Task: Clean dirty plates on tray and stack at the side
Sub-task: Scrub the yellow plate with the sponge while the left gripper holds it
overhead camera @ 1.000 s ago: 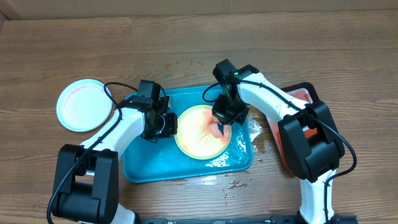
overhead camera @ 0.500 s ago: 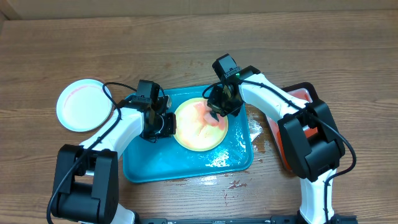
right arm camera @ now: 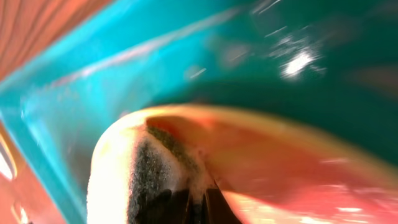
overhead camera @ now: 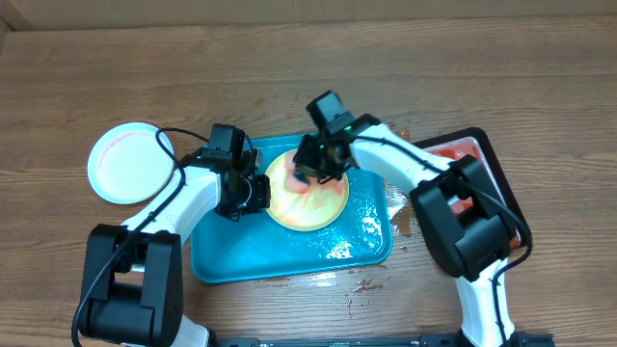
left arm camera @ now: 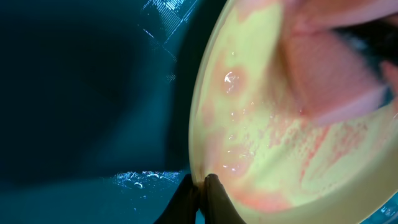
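A pale yellow plate point(overhead camera: 307, 193) with red smears lies on the turquoise tray point(overhead camera: 231, 255). My left gripper point(overhead camera: 258, 193) is shut on the plate's left rim; the left wrist view shows its fingers point(left arm camera: 202, 190) pinching the rim of the plate point(left arm camera: 267, 137). My right gripper point(overhead camera: 316, 169) is shut on a sponge point(right arm camera: 134, 168) with a dark scouring side and presses it on the plate's upper part point(right arm camera: 292, 168). A white plate point(overhead camera: 130, 162) with a faint pink rim lies on the table to the left. A third plate is out of view.
A black tray of red liquid point(overhead camera: 477, 159) stands at the right, partly hidden by my right arm. Water and foam lie on the turquoise tray's right part point(overhead camera: 371, 222) and spill onto the table near its front right corner point(overhead camera: 364, 284).
My right gripper has moved the sponge left and up across the plate. The plate has shifted slightly up and left in the tray. The left arm holds its place.
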Action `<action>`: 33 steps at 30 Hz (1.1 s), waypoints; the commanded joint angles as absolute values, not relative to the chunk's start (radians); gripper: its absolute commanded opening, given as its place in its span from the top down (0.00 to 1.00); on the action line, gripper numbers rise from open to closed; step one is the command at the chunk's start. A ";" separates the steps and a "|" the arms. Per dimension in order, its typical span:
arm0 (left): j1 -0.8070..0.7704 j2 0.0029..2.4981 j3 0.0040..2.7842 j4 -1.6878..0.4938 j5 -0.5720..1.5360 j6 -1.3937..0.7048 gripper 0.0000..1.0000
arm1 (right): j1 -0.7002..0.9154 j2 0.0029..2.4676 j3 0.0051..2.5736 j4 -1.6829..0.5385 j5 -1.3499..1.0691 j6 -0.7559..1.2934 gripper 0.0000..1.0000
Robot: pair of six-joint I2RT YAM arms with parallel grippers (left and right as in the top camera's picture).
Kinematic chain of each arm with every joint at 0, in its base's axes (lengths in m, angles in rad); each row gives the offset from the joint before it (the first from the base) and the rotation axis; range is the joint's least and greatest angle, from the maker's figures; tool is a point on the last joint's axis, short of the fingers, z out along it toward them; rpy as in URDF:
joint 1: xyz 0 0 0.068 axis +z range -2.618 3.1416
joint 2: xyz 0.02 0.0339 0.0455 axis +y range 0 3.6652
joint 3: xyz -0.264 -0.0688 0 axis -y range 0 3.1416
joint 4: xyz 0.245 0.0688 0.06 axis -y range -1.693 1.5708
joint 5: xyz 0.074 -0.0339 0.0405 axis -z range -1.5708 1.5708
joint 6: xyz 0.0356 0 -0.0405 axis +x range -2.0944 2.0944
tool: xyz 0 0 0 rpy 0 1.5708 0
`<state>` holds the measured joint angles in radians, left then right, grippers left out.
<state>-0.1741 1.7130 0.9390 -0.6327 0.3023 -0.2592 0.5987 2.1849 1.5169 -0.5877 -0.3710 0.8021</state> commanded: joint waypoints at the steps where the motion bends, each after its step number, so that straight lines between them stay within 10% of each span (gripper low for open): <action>1: -0.171 1.713 0.938 -0.643 0.263 -0.232 0.95 | 0.652 2.265 1.494 -0.598 -0.406 0.757 0.96; 33: -0.171 1.713 0.938 -0.616 0.259 -0.315 0.96 | 0.506 2.069 1.576 -1.092 -0.121 0.421 0.96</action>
<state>-0.1837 1.7130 0.9413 -0.6086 0.3294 -0.2829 0.4946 2.1445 1.5867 -1.0756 -0.2188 0.5285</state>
